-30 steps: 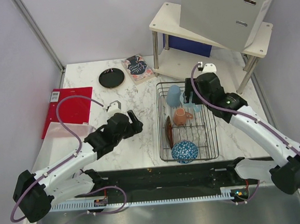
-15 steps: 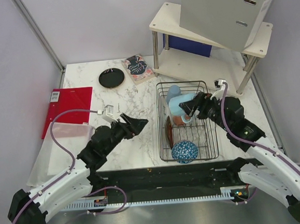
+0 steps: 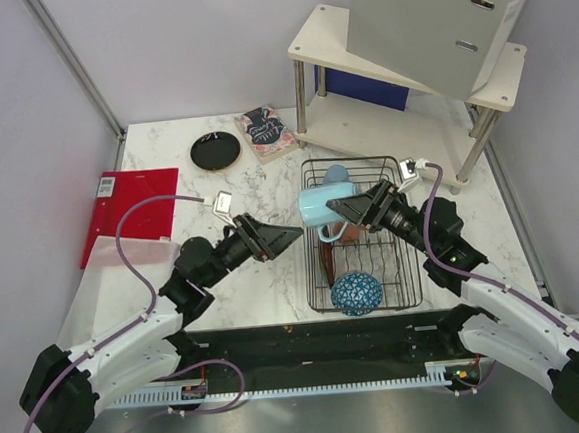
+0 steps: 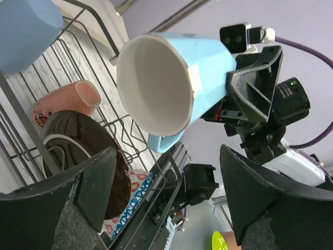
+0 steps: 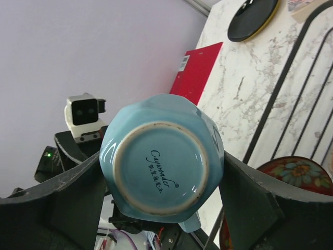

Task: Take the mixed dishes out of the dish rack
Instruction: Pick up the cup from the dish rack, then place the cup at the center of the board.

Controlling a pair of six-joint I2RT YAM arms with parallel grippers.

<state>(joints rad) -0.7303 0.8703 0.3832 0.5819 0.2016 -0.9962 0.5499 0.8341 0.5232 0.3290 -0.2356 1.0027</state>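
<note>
My right gripper point(image 3: 339, 209) is shut on a light-blue cup point(image 3: 316, 206), held on its side in the air over the left edge of the dish rack point(image 3: 411, 267). In the right wrist view the cup's base point(image 5: 161, 169) sits between both fingers. My left gripper point(image 3: 289, 236) is open just left of the cup, facing its mouth point(image 4: 155, 83) without touching it. A second light-blue cup point(image 3: 336, 178), a salmon-pink mug point(image 4: 78, 96), a dark red-brown plate point(image 3: 325, 261) and a blue-and-white bowl point(image 3: 357, 293) are in the rack. A black plate point(image 3: 215, 150) lies on the table.
A red folder point(image 3: 133, 209) lies at the table's left. A patterned booklet point(image 3: 266, 131) rests beside the black plate. The white two-tier shelf point(image 3: 402, 117) with a grey box point(image 3: 435, 24) stands behind the rack.
My right gripper lifted the light-blue cup out of the rack and swung it left. My left gripper reached right toward the cup's mouth.
</note>
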